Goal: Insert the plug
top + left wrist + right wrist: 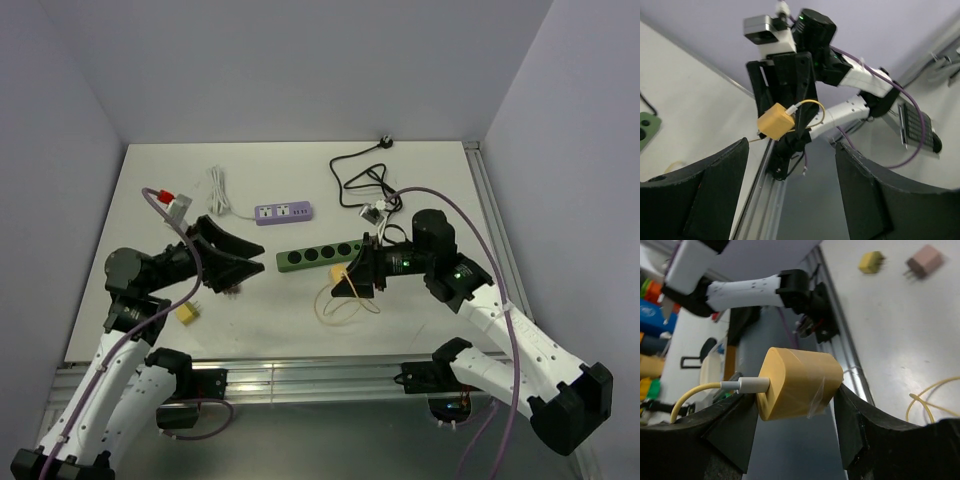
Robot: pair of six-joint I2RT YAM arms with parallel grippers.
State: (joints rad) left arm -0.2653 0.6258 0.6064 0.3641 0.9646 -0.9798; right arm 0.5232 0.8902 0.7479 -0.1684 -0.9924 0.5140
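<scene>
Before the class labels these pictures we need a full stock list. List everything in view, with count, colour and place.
green power strip: 1, green, mid-table, just beyond the right gripper
lilac power strip: 1, lilac, behind the green one
white cable: 1, white, running from the lilac strip towards the back left
black cable: 1, black, looped at the back right
yellow charger: 1, yellow, between the right gripper's fingers
yellow cable: 1, yellow, from the charger down onto the table
small yellow plug: 1, yellow, near left of the table
pink plug: 1, pink, beside the small yellow plug
table: 1, white
left gripper: 1, black, open, empty
right gripper: 1, black, closed on the yellow charger
</scene>
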